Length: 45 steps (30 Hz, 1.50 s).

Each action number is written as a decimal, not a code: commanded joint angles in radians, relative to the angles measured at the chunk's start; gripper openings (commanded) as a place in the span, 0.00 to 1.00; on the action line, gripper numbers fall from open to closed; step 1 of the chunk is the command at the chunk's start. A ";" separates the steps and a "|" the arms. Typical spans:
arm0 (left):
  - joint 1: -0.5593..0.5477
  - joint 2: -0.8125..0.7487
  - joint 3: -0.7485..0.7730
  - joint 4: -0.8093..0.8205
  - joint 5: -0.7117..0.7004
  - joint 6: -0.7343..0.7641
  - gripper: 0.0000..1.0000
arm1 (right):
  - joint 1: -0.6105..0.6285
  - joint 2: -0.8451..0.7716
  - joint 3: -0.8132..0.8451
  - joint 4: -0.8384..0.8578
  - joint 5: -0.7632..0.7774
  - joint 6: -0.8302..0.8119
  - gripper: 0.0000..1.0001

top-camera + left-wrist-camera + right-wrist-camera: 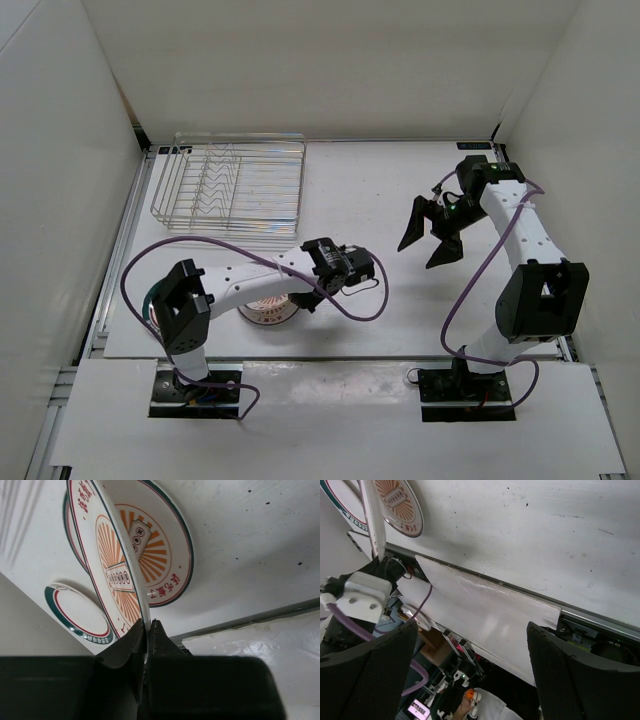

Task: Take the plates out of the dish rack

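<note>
The silver wire dish rack [230,185] stands at the back left with no plates in it. My left gripper [149,622] is shut on the rim of an orange sunburst plate [112,575] and holds it tilted on edge. It is just over a second sunburst plate [162,545] that lies flat on the table. A plate with a pale centre and green rim [75,612] lies beside them. In the top view the plates [268,312] sit near the front left, partly hidden under the left arm. My right gripper [430,240] is open and empty, raised at mid right.
White walls close in the table on the left, back and right. The table's metal front edge [260,617] runs close in front of the plates. Purple cables loop round both arms. The right wrist view shows the plates [397,502] far off at its top left.
</note>
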 commanded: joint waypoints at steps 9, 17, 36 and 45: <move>0.003 0.026 -0.083 -0.095 0.069 -0.035 0.31 | 0.001 -0.032 -0.003 -0.048 -0.035 -0.017 0.90; 0.029 0.036 -0.051 -0.124 0.108 -0.032 0.83 | 0.002 -0.043 -0.009 -0.048 -0.028 -0.020 0.90; 0.612 -0.655 -0.231 0.296 0.547 0.020 1.00 | 0.004 -0.069 0.045 -0.071 -0.004 -0.035 0.90; 0.644 -1.046 -0.605 0.394 0.251 0.040 1.00 | 0.001 -0.142 0.137 -0.128 0.157 -0.017 0.90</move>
